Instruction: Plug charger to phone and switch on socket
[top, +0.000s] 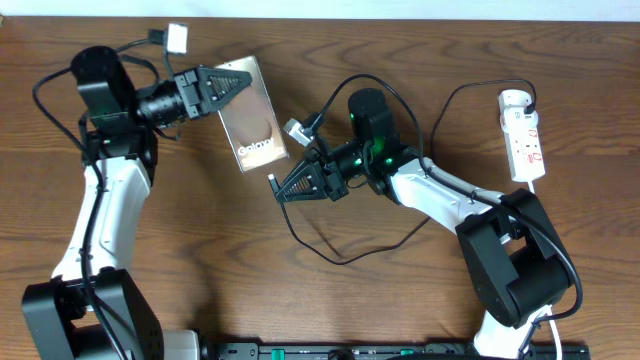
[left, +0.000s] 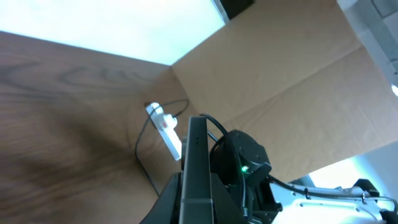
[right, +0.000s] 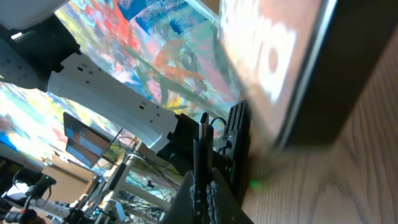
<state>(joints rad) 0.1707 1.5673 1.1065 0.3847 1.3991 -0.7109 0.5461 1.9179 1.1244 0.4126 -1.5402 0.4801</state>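
The phone (top: 255, 118), brown-gold with white lettering, is held at its top edge by my left gripper (top: 228, 90), which is shut on it. In the left wrist view it shows edge-on (left: 197, 155) between the fingers (left: 197, 202). My right gripper (top: 287, 184) is shut on the charger (top: 330, 252), a thin black cable. Its connector tip (top: 272, 181) sticks out just below the phone's lower end, a small gap apart. The right wrist view shows the cable (right: 200, 149) between the fingers (right: 202, 190) and the blurred phone (right: 292, 68) close ahead. The socket (top: 523, 135) lies at the far right.
The black cable loops over the table in front of the right arm and runs up to the top end of the power strip, which also shows in the left wrist view (left: 165, 127). A cardboard wall (left: 280, 74) stands at the right side of the table. A small camera is mounted on the left arm.
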